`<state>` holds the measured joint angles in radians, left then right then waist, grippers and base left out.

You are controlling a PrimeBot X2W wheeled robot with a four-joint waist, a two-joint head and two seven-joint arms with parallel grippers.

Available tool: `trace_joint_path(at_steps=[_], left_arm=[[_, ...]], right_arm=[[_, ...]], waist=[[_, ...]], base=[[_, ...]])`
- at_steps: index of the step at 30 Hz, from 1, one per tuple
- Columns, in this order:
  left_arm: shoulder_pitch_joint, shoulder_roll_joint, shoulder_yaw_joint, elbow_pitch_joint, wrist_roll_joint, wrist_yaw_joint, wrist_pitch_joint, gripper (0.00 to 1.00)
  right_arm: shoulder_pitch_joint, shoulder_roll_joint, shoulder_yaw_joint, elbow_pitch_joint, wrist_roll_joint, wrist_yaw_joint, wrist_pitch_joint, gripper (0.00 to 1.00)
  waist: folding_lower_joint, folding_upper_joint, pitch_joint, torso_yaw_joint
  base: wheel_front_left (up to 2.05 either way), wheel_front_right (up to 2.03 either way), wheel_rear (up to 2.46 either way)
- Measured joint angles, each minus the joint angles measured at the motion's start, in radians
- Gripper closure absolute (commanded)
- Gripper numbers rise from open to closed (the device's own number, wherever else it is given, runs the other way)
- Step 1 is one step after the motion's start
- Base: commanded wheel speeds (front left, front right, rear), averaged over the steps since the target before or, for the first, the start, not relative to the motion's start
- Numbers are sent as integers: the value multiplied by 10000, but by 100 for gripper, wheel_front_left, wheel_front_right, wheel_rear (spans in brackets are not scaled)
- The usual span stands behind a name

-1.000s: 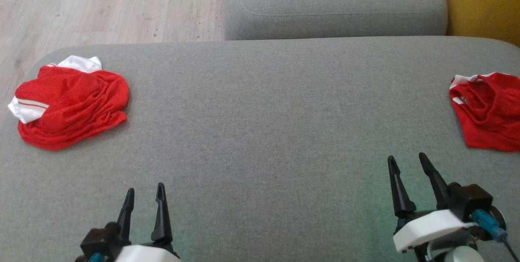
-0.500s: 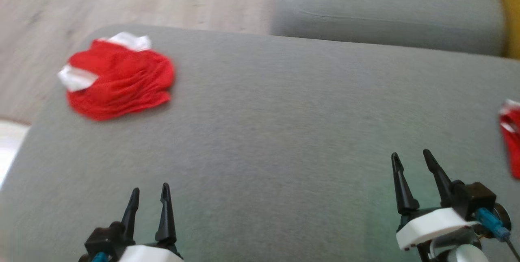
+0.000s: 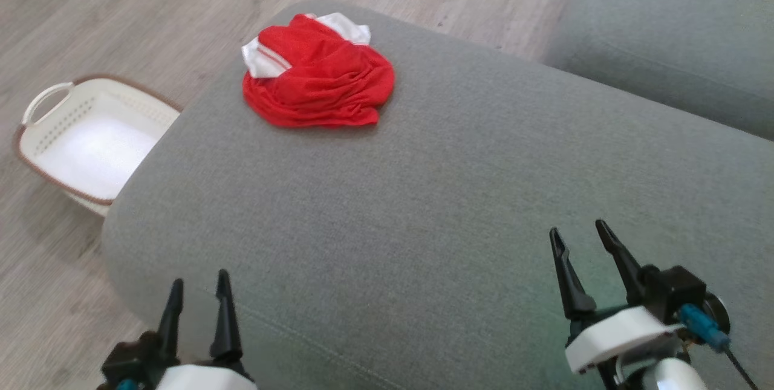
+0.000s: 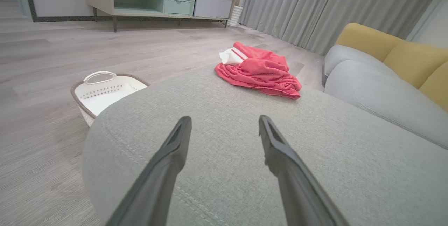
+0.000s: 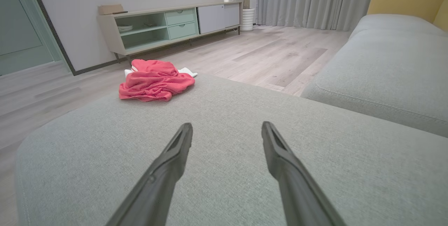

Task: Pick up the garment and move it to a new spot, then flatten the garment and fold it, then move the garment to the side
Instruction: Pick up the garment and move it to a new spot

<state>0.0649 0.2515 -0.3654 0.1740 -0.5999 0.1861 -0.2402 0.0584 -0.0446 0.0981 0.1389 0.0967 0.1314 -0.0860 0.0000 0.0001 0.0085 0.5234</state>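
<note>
A crumpled red garment with white trim point(image 3: 319, 74) lies on the far left part of the grey cushion point(image 3: 423, 196), near its rounded edge. It also lies ahead in the left wrist view as the red garment point(image 4: 260, 72) and in the right wrist view as the same heap point(image 5: 154, 82). My left gripper point(image 3: 198, 293) hovers open at the cushion's near left corner, far short of the garment. My right gripper point(image 3: 579, 243) is open over the near right of the cushion, with nothing between its fingers.
A white laundry basket with a brown rim point(image 3: 36, 154) stands on the wooden floor left of the cushion, also visible as the basket point(image 4: 84, 94). A second grey seat cushion point(image 3: 677, 51) lies at the back right. A low sideboard point(image 5: 168, 26) stands by the wall.
The camera has turned left: the garment now sits near the top centre, the basket has come into view, and the second red garment at the right has left the picture. Both grippers stay open.
</note>
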Motion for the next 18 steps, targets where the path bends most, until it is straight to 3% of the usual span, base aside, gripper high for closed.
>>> trace_joint_path(at_steps=[8, 12, 18], left_arm=[[95, 399, 529, -430, 2, -2, -33, 0], [-663, 1312, 1271, -938, 33, 90, 125, 0], [-2931, 3010, 2821, -1737, -23, 136, 945, 0]], right_arm=[[-361, 0, -155, -155, -157, 0, 79, 0], [-496, -4, -307, -690, -552, 0, 270, 0], [-1360, -13, -86, -1824, -1183, 0, 888, 0]], waist=[[0, 0, 365, 121], [1, 0, 628, 20], [3, 0, 1353, -712]], base=[[0, 0, 0], [0, 0, 0], [0, 0, 0]])
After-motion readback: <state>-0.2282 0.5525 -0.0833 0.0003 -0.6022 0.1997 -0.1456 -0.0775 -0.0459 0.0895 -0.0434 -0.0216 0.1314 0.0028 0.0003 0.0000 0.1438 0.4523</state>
